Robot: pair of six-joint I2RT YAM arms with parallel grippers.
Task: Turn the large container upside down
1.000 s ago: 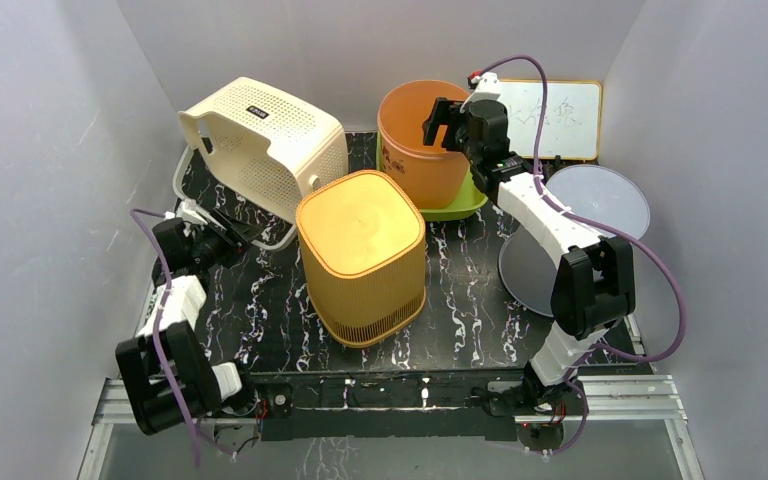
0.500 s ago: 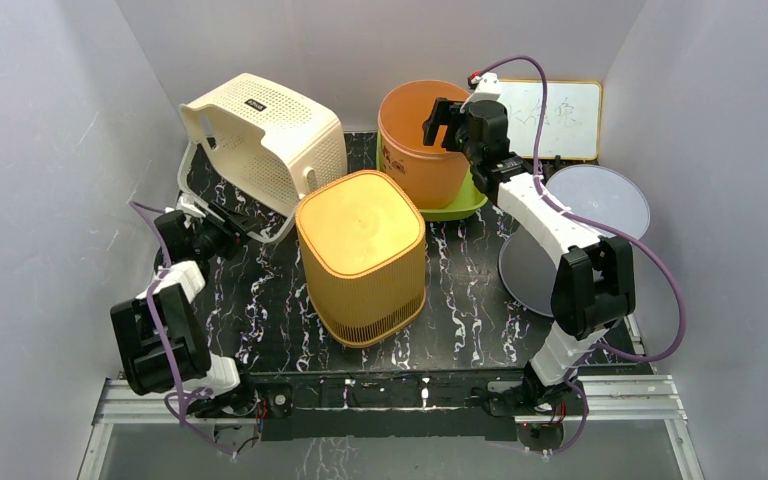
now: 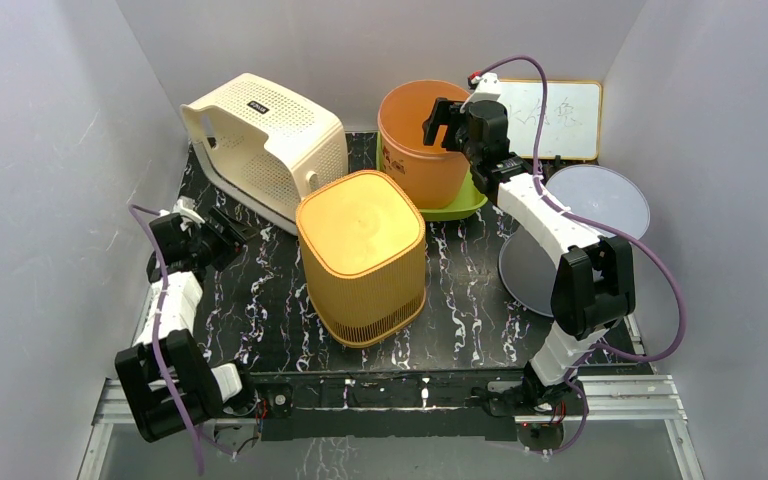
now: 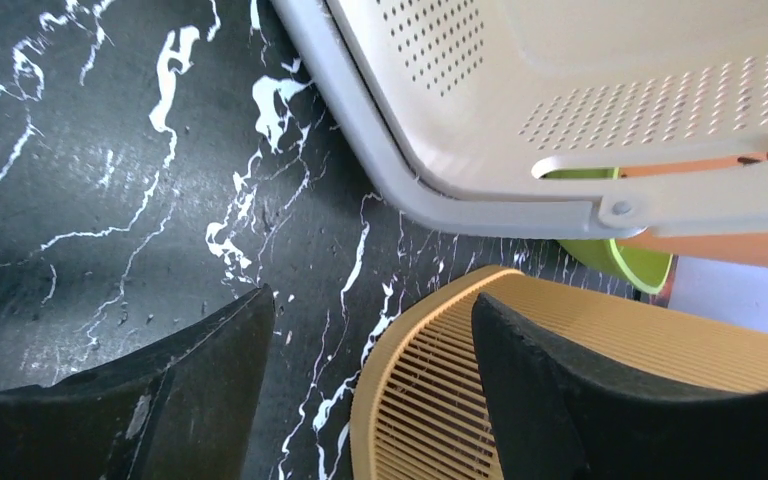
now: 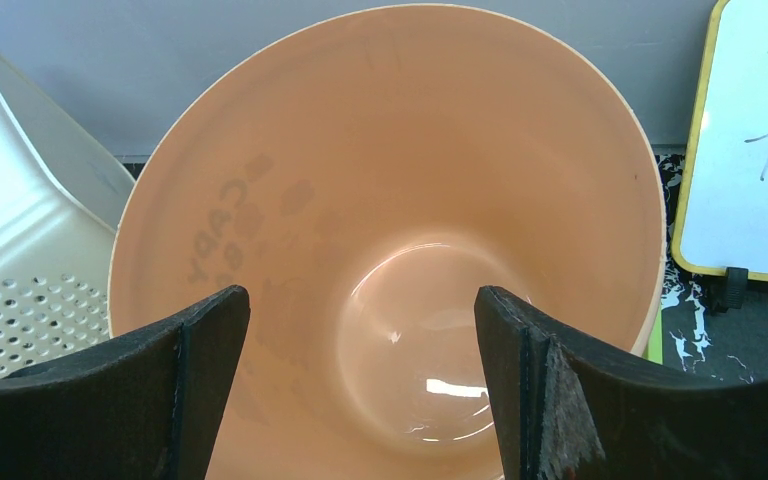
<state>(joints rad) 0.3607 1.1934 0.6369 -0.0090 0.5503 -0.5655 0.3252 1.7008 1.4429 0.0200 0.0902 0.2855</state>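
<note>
Top: cream basket (image 3: 265, 145) far left, on its side, rim toward my left gripper. My left gripper (image 3: 225, 228) is just near of it, not touching.
Left wrist: fingers apart, nothing between them.
Right wrist: right gripper (image 5: 360, 300) spread wide over the orange bucket (image 5: 390, 200), idle.
Flip looks unfinished; next, retract clear.

A black tabletop (image 3: 460, 320) veined with white lies under the left gripper (image 3: 222, 228) and spreads on beneath the right gripper (image 3: 443, 122). A plain pale grey back wall (image 3: 360, 40) rises just behind the right gripper. A left wall (image 3: 40, 150) stands outside the left gripper, and a right wall (image 3: 720, 150) stands outside the right gripper. The light is soft and even. A metal rail (image 3: 380, 395) edges the tabletop, well to the near side of both grippers.
</note>
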